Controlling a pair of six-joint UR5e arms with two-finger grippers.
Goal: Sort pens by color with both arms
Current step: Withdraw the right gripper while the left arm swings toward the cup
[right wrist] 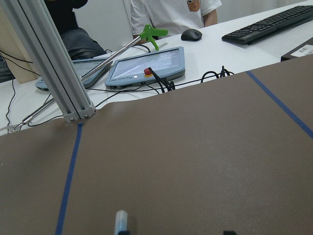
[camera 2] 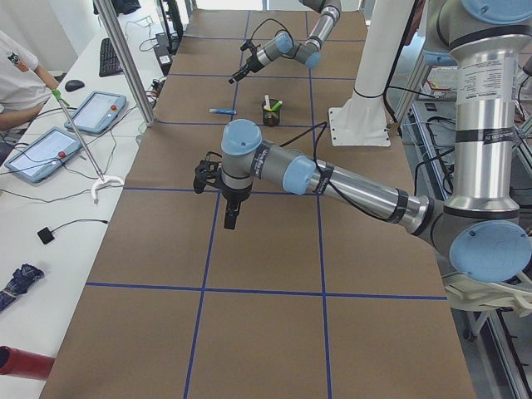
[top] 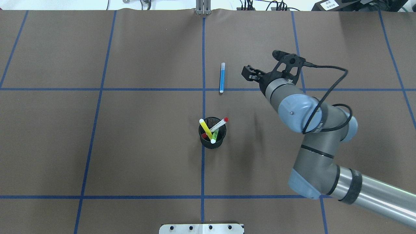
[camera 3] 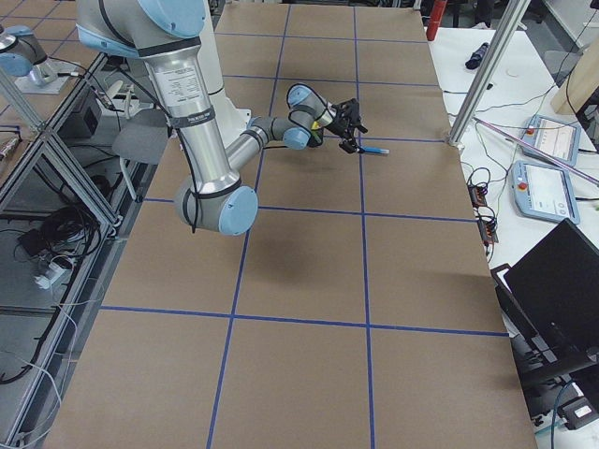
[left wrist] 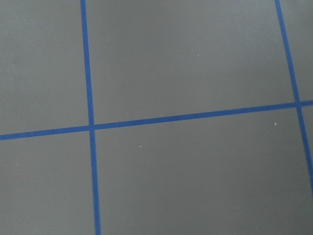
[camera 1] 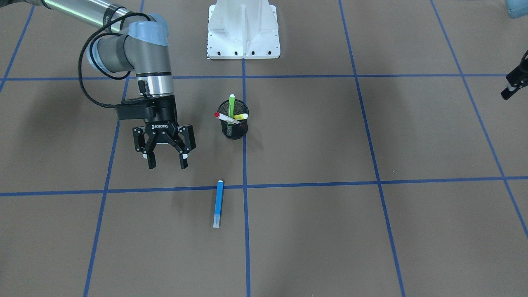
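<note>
Notably, the right gripper [camera 1: 168, 164] hung wide open and empty near the blue pen [camera 1: 218, 204] lying flat on the table [camera 1: 330, 239], where an off-centre descent could roll it away; the left gripper [camera 2: 230, 220] was wide open too.

We're in close on the left arm [camera 2: 332, 179], and its left tool [camera 2: 230, 218] points straight down above the brown desk [camera 2: 266, 332], right over a blue tape line. Its jaws are parted wide. Far beyond it, the right tool [camera 2: 235, 78] hangs tilted downward. Just short of that tool the blue pen [camera 2: 222, 110] lies flat. Off to that tool's side, towards the white base [camera 2: 359, 125], the black mesh cup [camera 2: 271, 116] stands with pens [camera 2: 273, 105] poking out. On the left tool's other side, a person's white sleeve [camera 2: 17, 75] rests near a grey tablet [camera 2: 96, 112].
</note>
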